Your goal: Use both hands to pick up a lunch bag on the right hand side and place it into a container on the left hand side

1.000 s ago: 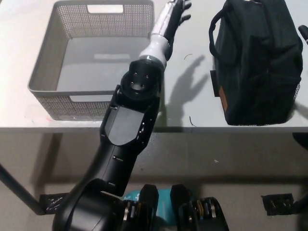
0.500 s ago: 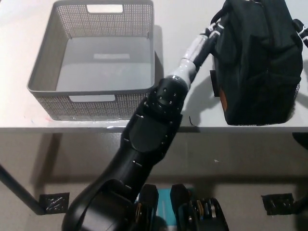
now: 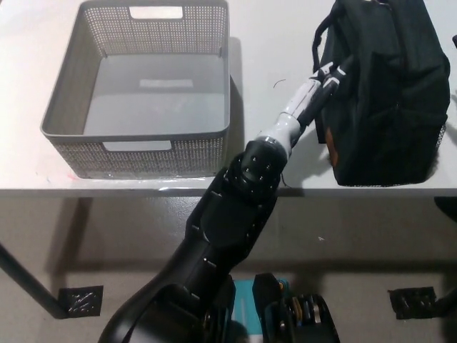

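Observation:
The black lunch bag (image 3: 382, 93) stands upright on the right side of the white table (image 3: 268, 43). My left arm reaches across from the lower middle, and its white left hand (image 3: 327, 77) rests against the bag's left side, just under the carry strap (image 3: 316, 39). The hand's tip blends into the black fabric, so its grip is unclear. The grey mesh container (image 3: 136, 137) sits on the left of the table with nothing inside. My right hand is barely visible at the right edge of the view.
The table's front edge (image 3: 143, 191) runs across the middle of the view, with grey floor below it. A strip of bare tabletop separates the container from the bag.
My left arm has swung right from beside the container's far corner to the bag's left side, then slid down it. The bag and container have not moved.

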### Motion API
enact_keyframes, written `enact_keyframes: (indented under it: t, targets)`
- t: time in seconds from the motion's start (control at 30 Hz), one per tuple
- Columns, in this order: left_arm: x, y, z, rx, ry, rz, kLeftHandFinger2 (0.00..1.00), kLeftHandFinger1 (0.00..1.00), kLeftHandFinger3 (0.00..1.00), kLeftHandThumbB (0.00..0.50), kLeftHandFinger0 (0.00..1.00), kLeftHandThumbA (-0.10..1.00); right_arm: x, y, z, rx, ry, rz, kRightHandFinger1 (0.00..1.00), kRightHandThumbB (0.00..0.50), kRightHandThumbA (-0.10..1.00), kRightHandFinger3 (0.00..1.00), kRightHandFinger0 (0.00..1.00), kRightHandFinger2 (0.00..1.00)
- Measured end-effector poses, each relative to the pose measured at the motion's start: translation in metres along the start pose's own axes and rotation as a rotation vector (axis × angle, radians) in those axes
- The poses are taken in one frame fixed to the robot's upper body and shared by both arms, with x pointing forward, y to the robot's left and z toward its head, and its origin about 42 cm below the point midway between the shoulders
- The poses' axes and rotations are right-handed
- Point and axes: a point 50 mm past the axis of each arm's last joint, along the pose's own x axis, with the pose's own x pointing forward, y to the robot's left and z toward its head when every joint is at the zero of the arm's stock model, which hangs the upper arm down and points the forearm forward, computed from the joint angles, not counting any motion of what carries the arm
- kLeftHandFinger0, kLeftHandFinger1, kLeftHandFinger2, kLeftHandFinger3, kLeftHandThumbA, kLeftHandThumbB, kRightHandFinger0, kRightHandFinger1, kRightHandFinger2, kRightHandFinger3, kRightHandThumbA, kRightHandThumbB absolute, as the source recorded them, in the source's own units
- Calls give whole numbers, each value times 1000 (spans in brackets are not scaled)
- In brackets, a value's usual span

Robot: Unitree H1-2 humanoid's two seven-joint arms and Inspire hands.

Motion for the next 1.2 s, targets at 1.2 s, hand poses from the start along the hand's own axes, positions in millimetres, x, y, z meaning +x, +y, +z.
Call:
enact_keyframes:
  t: [1.2]
  targets:
    - [7,36,-33,65,59,81,1000,1000,1000,319,1000,1000,-13,114,-117,511,172,-39,1000,259,1000,1000,1000,1000]
